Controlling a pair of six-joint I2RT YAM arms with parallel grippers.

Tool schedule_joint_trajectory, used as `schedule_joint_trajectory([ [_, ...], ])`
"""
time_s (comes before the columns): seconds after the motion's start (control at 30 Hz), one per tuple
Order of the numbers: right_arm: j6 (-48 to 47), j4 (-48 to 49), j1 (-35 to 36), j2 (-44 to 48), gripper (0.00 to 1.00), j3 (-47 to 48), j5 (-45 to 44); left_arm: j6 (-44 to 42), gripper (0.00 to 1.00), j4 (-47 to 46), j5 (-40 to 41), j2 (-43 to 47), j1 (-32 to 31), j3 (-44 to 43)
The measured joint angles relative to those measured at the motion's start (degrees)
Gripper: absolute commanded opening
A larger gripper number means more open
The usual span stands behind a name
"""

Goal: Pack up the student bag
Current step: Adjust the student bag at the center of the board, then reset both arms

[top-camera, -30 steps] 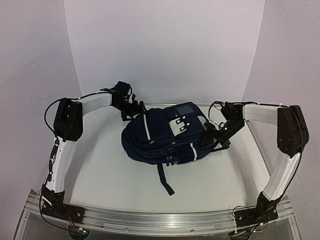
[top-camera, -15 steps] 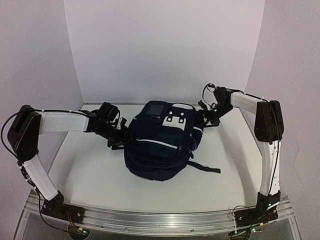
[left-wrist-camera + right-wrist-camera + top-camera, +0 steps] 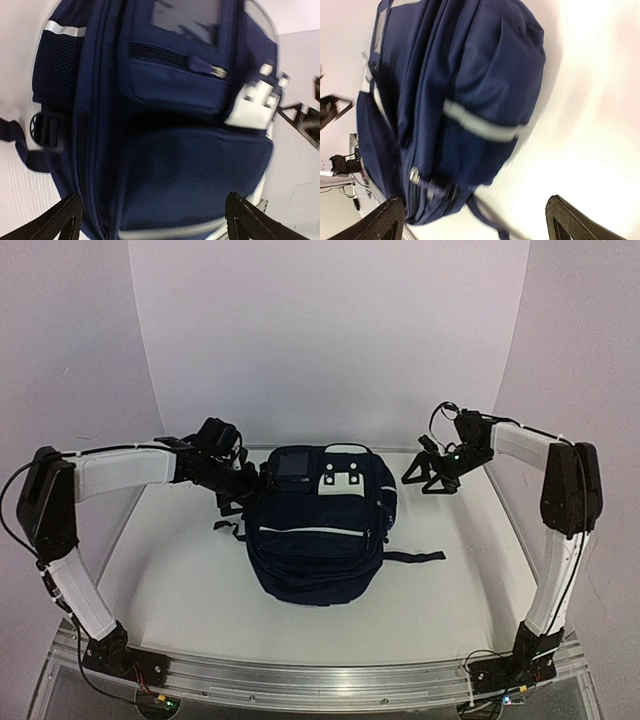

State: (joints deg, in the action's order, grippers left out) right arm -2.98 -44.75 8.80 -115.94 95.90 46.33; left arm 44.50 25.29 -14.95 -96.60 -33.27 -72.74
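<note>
Top external view shows the student bag (image 3: pixel 315 540) sitting in the middle of the table (image 3: pixel 170 580). Its white patch (image 3: pixel 341 478) with two buckle slots is at the far end, and a small window pocket (image 3: pixel 293 463) lies just left of that patch. A thin white stripe (image 3: pixel 305 532) crosses the bag's front panel. One dark strap (image 3: pixel 415 557) trails flat on the table off the bag's right side, and a shorter buckled strap (image 3: pixel 226 527) pokes out at its left side.

The left gripper (image 3: pixel 243 492) is close against the bag's far-left corner. Whether it actually touches the fabric cannot be told from above. In the left wrist view its fingers (image 3: pixel 62 222) stand wide apart at the bottom corners, with the bag's zipped pocket and mesh side filling the space beyond them and nothing pinched between them.

The right gripper (image 3: pixel 426 474) hangs off the bag's far-right corner, clearly apart from it, over bare table. In the right wrist view, which is blurred, its fingers (image 3: pixel 387 220) are likewise spread wide and hold nothing, and the bag lies beyond them on its own.
</note>
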Motion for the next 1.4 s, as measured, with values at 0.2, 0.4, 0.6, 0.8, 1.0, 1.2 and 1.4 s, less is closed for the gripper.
schedule_joint_trajectory([
  [0.2,0.4,2.0,3.4,2.1,0.98,-6.5,2.5,0.0,1.0,-0.3,-2.5,-11.7,0.5,-4.8],
  [0.4,2.1,5.8,9.7,2.1,0.98,-12.6,4.4,0.8,1.0,-0.8,-3.5,-12.7,-0.4,-5.8],
  [0.6,4.1,8.3,11.3,2.5,0.98,-16.9,5.3,2.9,1.0,-2.2,-3.3,-9.5,-0.7,-2.2],
  [0.8,4.2,8.7,9.8,9.7,0.98,-16.9,0.7,2.8,1.0,5.7,-3.3,-2.5,0.1,-2.1],
  [1.0,0.7,8.7,5.4,28.3,0.98,-16.0,-9.3,-2.5,1.0,16.5,-3.1,6.4,9.0,-5.1],
  [1.2,-1.2,5.6,-0.5,33.6,0.98,-12.0,-15.9,-8.1,1.0,25.9,1.0,9.8,13.9,-12.8],
  [1.4,-1.0,3.2,-9.1,34.5,0.98,-17.3,-16.0,-10.6,1.0,31.7,4.8,15.3,14.2,-10.1],
])
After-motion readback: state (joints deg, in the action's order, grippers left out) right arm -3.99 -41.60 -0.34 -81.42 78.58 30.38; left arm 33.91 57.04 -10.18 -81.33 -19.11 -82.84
